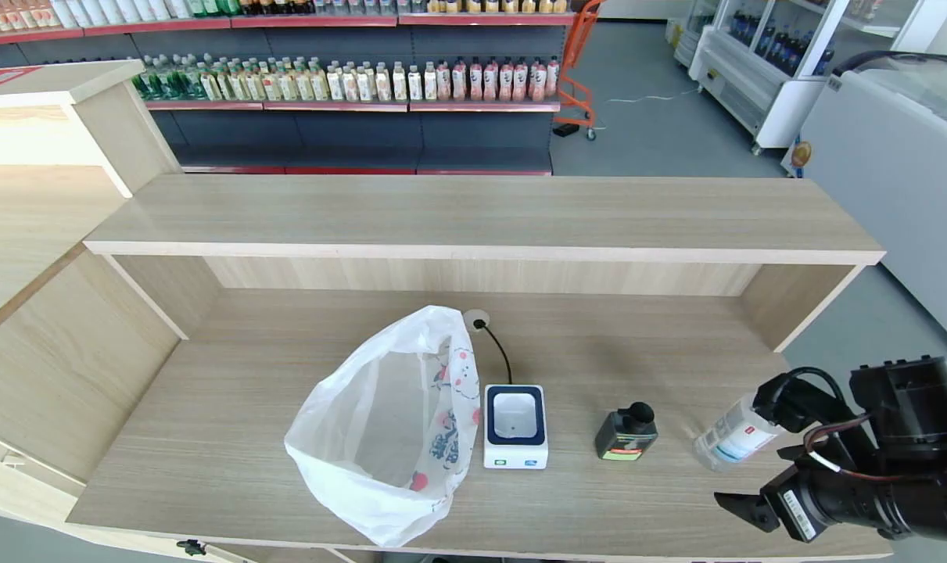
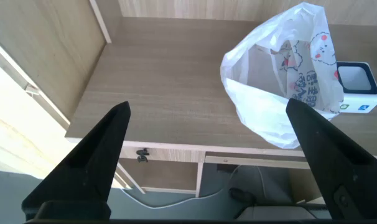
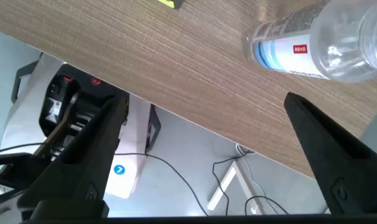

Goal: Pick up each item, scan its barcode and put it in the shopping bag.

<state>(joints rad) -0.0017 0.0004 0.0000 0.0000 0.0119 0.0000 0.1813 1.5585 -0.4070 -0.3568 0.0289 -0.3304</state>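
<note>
A white plastic shopping bag [image 1: 387,430] stands open on the wooden counter [image 1: 231,422], left of centre. Beside it sits a white barcode scanner [image 1: 514,426] with a dark-rimmed window. A small dark bottle [image 1: 626,434] with a black cap stands to the scanner's right. Further right, a clear water bottle [image 1: 735,438] stands upright. My right gripper [image 3: 204,102] is open over the counter's front edge, just short of the water bottle [image 3: 313,37]. My left gripper [image 2: 208,107] hangs open and holds nothing off the counter's front left, with the bag [image 2: 282,81] and scanner [image 2: 356,87] ahead.
A raised wooden shelf [image 1: 481,215] runs along the back of the counter, and side panels close both ends. The scanner's black cable [image 1: 498,348] runs to a hole in the counter behind the bag. Store shelves with bottles and freezers stand beyond.
</note>
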